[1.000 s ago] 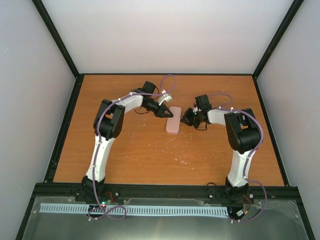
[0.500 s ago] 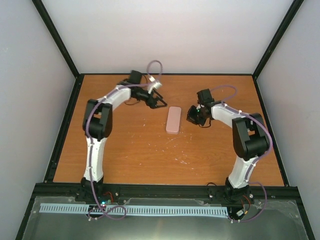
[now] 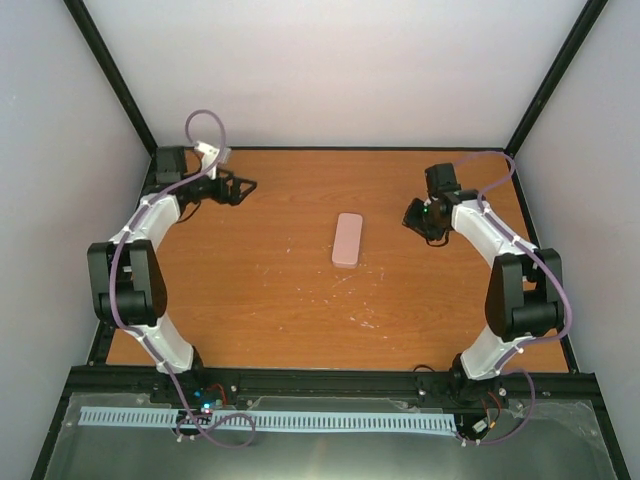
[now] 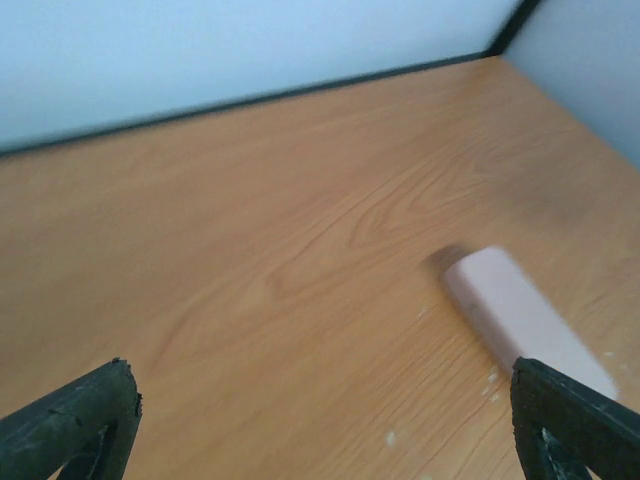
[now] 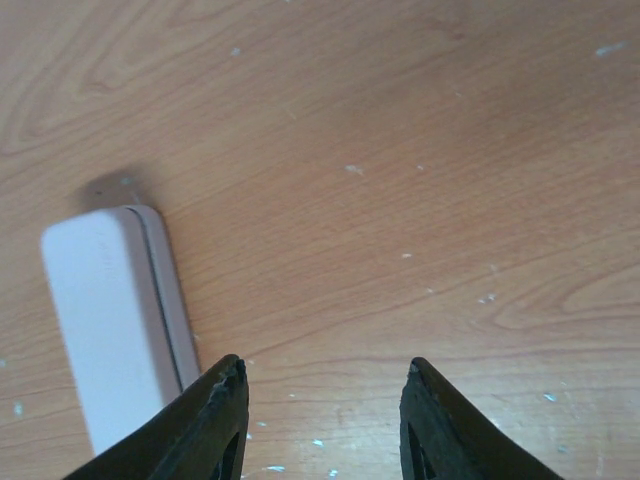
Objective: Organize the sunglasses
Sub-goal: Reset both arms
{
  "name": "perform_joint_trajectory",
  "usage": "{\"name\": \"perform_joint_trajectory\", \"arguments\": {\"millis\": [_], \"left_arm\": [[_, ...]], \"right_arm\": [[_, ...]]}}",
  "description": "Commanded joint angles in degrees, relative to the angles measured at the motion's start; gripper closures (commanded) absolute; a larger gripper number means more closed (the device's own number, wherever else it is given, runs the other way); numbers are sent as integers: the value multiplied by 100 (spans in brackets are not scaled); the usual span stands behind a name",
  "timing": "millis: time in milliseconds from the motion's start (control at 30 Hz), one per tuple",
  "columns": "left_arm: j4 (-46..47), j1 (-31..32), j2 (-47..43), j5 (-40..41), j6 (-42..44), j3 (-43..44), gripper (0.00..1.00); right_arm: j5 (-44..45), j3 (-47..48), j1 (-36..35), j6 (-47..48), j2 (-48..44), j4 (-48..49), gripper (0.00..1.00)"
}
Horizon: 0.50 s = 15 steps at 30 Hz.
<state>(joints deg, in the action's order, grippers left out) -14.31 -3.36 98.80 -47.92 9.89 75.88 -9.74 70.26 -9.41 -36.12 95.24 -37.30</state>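
The sunglasses show in no view. A pale pink oblong case (image 3: pixel 348 240) lies shut in the middle of the wooden table (image 3: pixel 260 300). My left gripper (image 3: pixel 245 187) hovers near the back left corner, far from the case, its jaws wide open and empty. In the left wrist view the case (image 4: pixel 520 315) lies ahead to the right of that gripper (image 4: pixel 320 375). My right gripper (image 3: pixel 412 218) stands right of the case, jaws apart with nothing between them. The right wrist view has the case (image 5: pixel 115 310) just left of the gripper (image 5: pixel 325 368).
White walls and a black frame (image 3: pixel 330 149) close the table at the back and sides. Small white specks (image 3: pixel 368 318) dot the wood in front of the case. Both arm bases stand at the near edge.
Both arms have swung outward from the case, the left to the back left corner and the right toward the right wall. Both grippers have opened; the case stays put.
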Motion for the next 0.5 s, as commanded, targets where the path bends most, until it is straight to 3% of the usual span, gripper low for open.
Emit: {"name": "perform_joint_trajectory", "arguments": {"millis": [0, 167, 467], "left_arm": [[181, -463, -255, 996, -399, -673, 0], [215, -526, -619, 1539, 60, -1308, 0], [285, -525, -683, 1642, 110, -1694, 0]], "right_arm": [[580, 160, -13, 197, 125, -531, 59], [1031, 166, 69, 115, 187, -628, 59], [771, 198, 185, 18, 445, -686, 60]]}}
